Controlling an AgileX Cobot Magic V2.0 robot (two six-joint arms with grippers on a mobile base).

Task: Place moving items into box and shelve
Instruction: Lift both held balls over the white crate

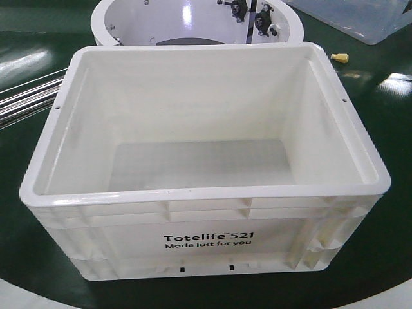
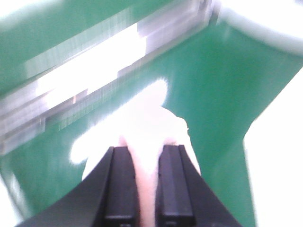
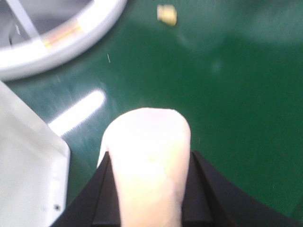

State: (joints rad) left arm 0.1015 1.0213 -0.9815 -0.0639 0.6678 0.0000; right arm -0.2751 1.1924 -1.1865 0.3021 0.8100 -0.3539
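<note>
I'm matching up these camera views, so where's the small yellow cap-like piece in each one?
Front view: small yellow cap-like piece upper right, just past the white crate and its far right corner.
Left wrist view: not in it.
Right wrist view: top centre, blurred.
Shared landmark: white round ring, top of front view, top-left in right wrist view.
</note>
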